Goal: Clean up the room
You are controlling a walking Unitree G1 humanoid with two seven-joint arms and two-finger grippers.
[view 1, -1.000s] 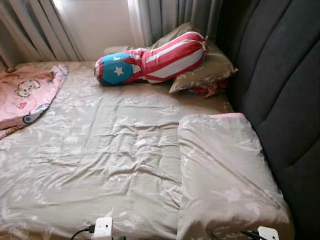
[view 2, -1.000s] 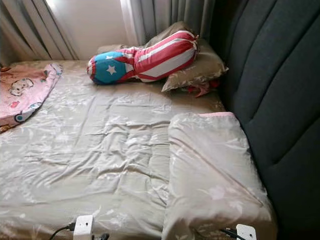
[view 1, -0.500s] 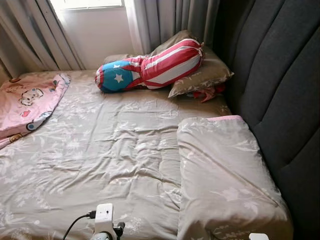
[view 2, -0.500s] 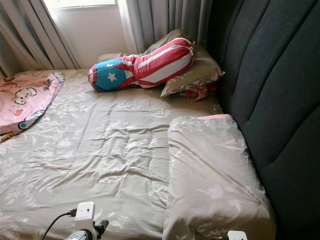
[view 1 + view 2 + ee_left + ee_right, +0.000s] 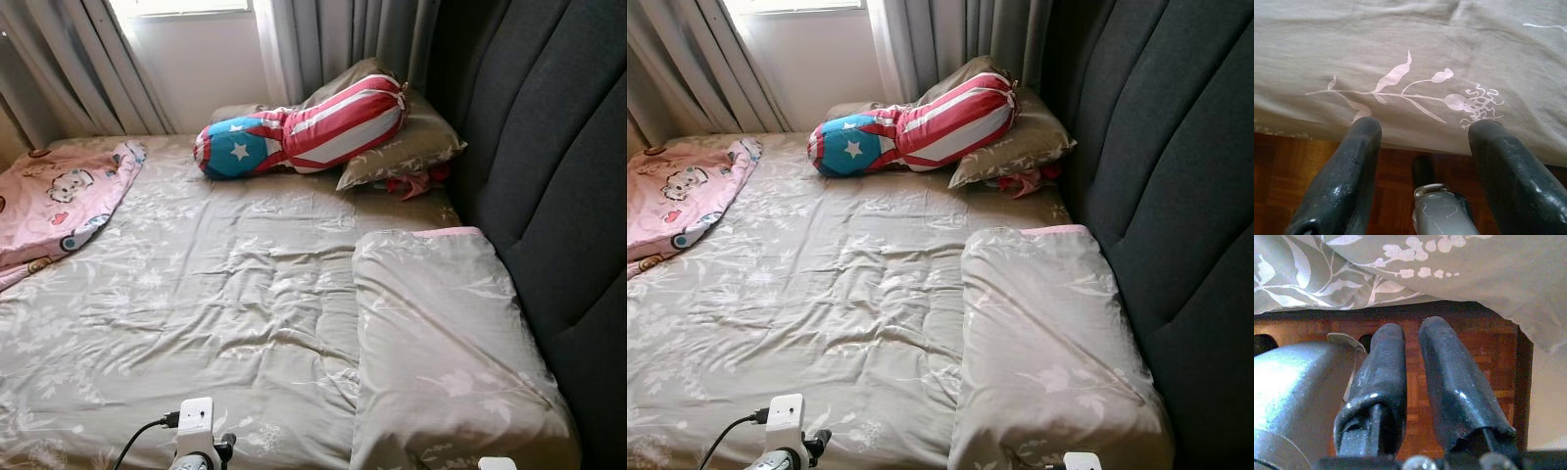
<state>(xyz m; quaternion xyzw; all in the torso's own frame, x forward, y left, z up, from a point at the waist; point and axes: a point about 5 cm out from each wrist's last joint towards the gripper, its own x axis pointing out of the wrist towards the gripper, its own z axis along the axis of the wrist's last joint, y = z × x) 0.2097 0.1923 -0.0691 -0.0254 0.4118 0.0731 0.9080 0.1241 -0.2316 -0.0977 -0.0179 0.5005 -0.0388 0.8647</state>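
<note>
Since half a second ago the head camera has swung a little, so the whole bed sits slightly further right in view; nothing on it has shifted. Lying across the far end of the bed is a stars-and-stripes bolster [image 5: 299, 134], its long axis running roughly crosswise, blue starred end toward the window side and red-and-white striped end propped up against a tan pillow [image 5: 407, 147] by the headboard. Just beside that pillow a bit of red cloth [image 5: 407, 183] shows. A second, larger pillow [image 5: 446, 352] in matching floral fabric lies lengthwise along the dark padded headboard [image 5: 549, 166], nearer the robot. On the opposite side a pink cartoon-print blanket [image 5: 54, 206] is bunched at the bed's edge.

A wrinkled tan floral sheet [image 5: 206, 294] covers the mattress. Grey curtains [image 5: 333, 39] hang behind, with a bright window between them.

Low at the bed's near edge, the left gripper [image 5: 1422, 132] has its fingers spread wide, holding nothing, over the sheet's hem and parquet floor [image 5: 1283, 166]. The right gripper [image 5: 1410, 362] has its fingers nearly together and empty.
</note>
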